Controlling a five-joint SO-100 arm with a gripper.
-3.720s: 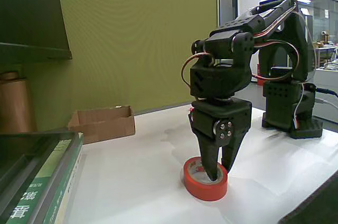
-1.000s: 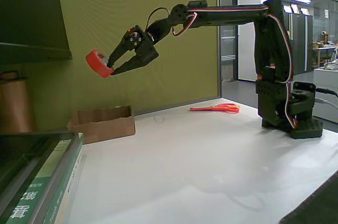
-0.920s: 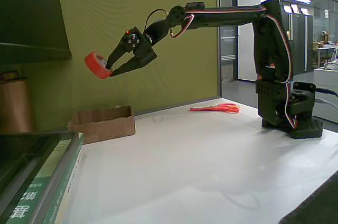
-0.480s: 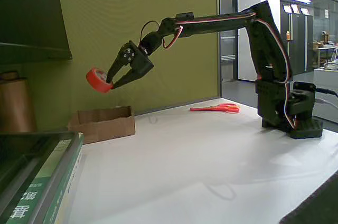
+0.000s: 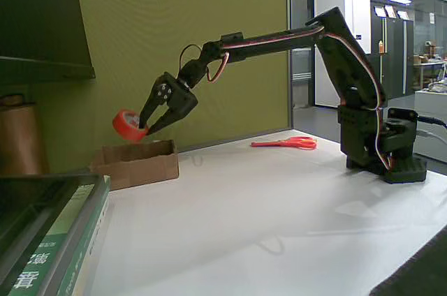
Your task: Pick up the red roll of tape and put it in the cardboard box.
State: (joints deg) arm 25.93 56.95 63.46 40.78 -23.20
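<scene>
The pincer [image 5: 147,128] was pinching the red roll of tape [image 5: 128,126] by its rim, holding it in the air just above the cardboard box [image 5: 135,163], over the middle of the box's opening. The grip looked thin, on one side of the ring only, so the roll could tilt or slip out if the arm jolted on the way down. Let go from this height, the roll might also land on edge, bounce on the box floor and roll out over the short flaps. The box sat near the counter [image 5: 279,212] edge, close under the green wall [image 5: 181,45], with a tall brown cylinder [image 5: 19,139] beside it and books [image 5: 63,240] in front, leaving little room on those sides. Toward the scissors [image 5: 285,143], well apart from the box, the counter lay open for pulling back.
</scene>
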